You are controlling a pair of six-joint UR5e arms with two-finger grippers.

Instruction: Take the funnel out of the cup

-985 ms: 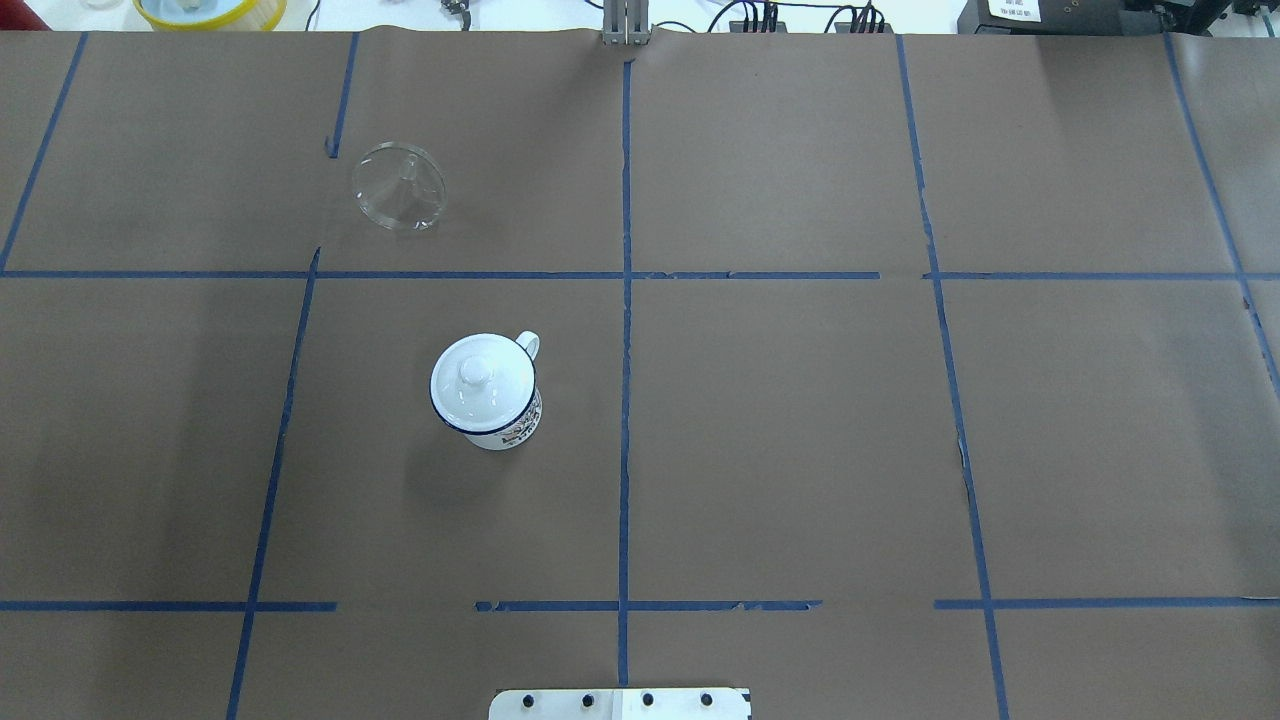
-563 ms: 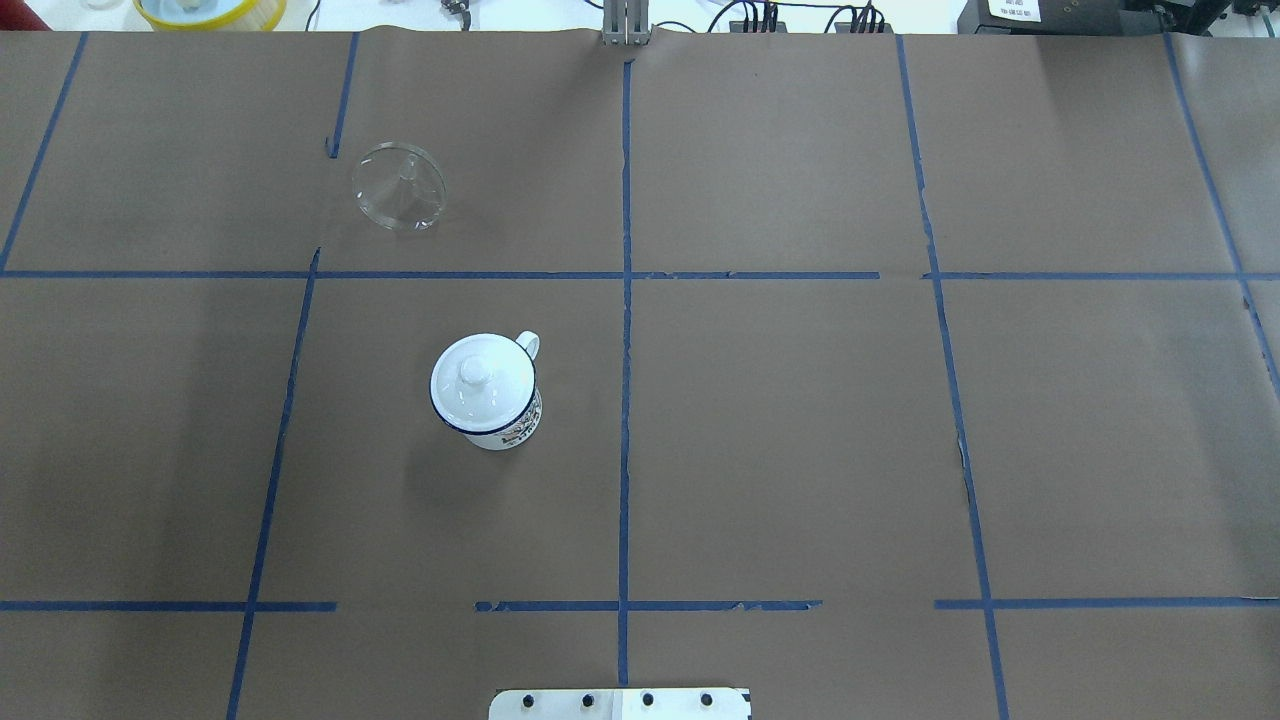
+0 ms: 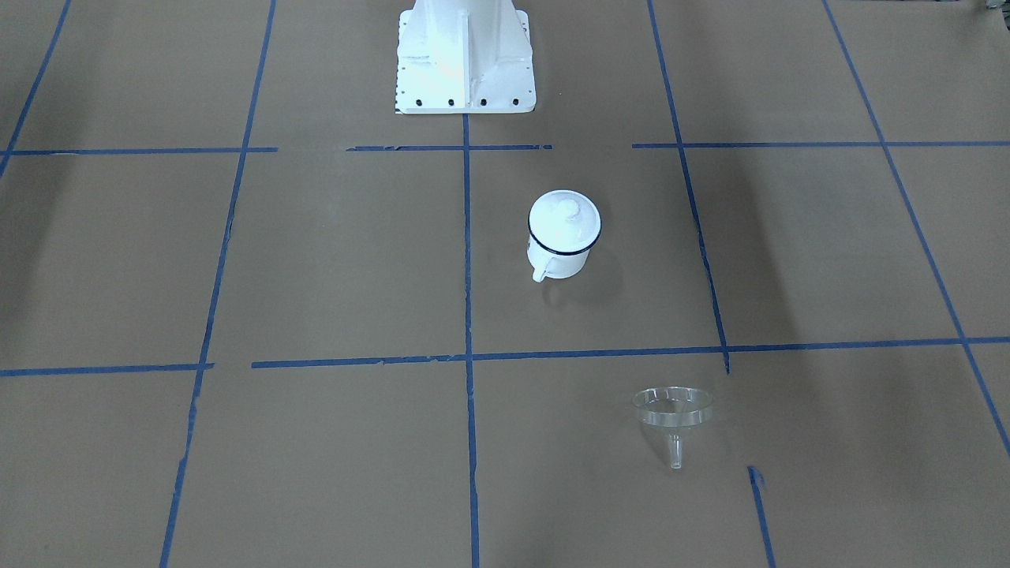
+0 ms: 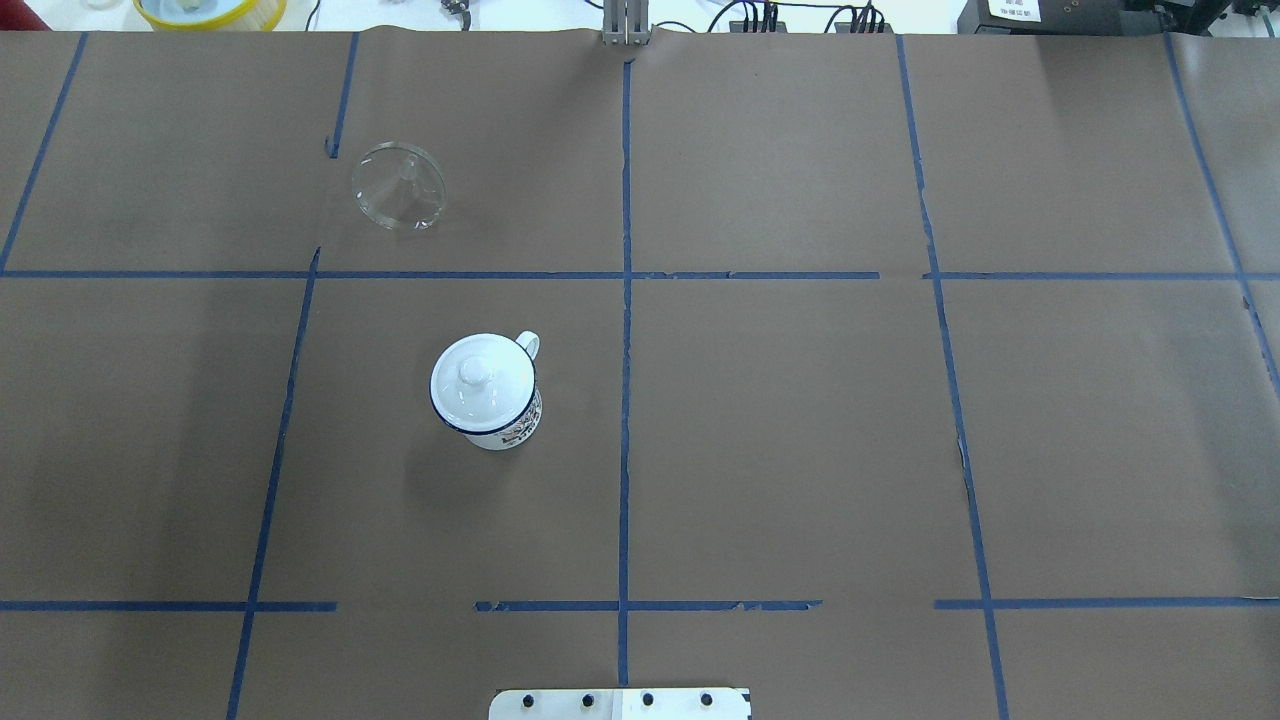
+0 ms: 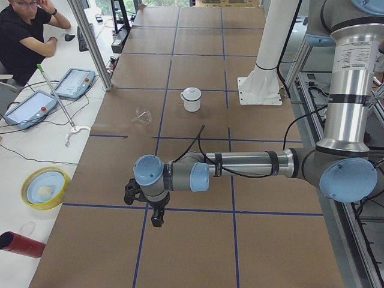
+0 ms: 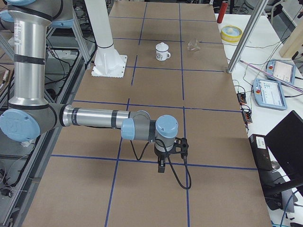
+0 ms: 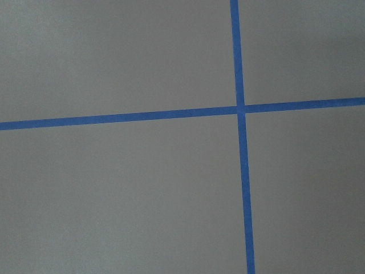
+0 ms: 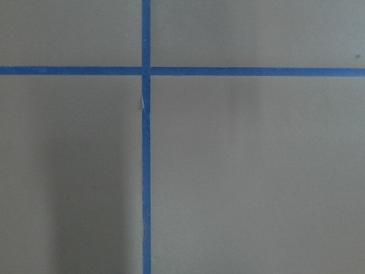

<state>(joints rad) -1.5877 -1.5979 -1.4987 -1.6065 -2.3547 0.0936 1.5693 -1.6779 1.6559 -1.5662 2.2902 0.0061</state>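
The clear funnel point(image 4: 398, 187) lies on the brown table paper, apart from the cup and beyond it on my left side; it also shows in the front view point(image 3: 672, 410). The white enamel cup point(image 4: 507, 428) with a dark blue rim stands upright with a white domed lid point(image 4: 478, 378) on it, handle towards the far side. The cup also shows in the front view point(image 3: 562, 264). My left gripper point(image 5: 157, 216) and right gripper point(image 6: 162, 166) show only in the side views, far from both things, hanging over bare table; I cannot tell if they are open or shut.
The white robot base point(image 3: 464, 55) stands at the near table edge. A yellow bowl point(image 4: 210, 10) and cables lie beyond the far edge. A seated person point(image 5: 27, 36) and tablets are at the side desk. Blue tape lines grid the table.
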